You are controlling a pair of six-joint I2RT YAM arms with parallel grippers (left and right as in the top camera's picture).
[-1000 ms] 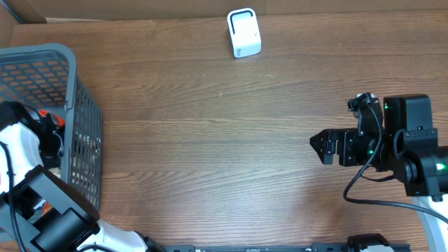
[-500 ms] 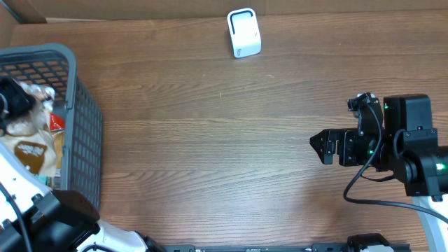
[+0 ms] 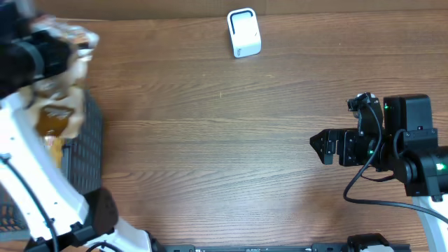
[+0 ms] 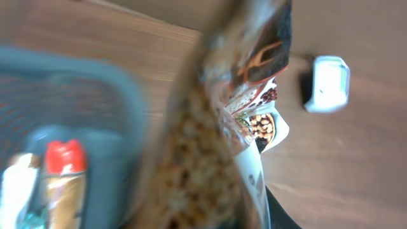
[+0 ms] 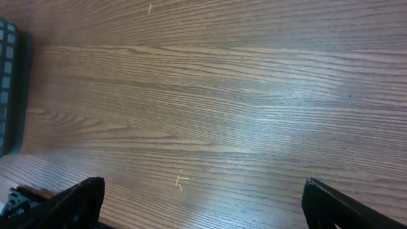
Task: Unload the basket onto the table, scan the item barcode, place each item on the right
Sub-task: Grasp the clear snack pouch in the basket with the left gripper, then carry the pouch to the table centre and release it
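Observation:
A brown snack bag (image 3: pixel 61 84) printed with nuts hangs above the grey basket (image 3: pixel 87 150) at the table's left, and my left gripper (image 3: pixel 49 56) is shut on it. In the left wrist view the blurred bag (image 4: pixel 210 140) fills the middle and hides most of the fingers. The white barcode scanner (image 3: pixel 243 33) stands at the far edge of the table, well to the right of the bag, and appears as the scanner (image 4: pixel 327 83) in the left wrist view. My right gripper (image 3: pixel 323 147) is open at the right, high over bare wood (image 5: pixel 203 203), holding nothing.
The basket (image 4: pixel 95 102) holds other packages, including one with a red top (image 4: pixel 63 159). Its dark wall (image 5: pixel 9 83) shows at the left edge of the right wrist view. Brown wooden tabletop (image 3: pixel 210 140) lies between the basket, the scanner and the right arm.
My left arm has lifted the snack bag up out of the basket and carried it toward the far side. The right arm has not moved.

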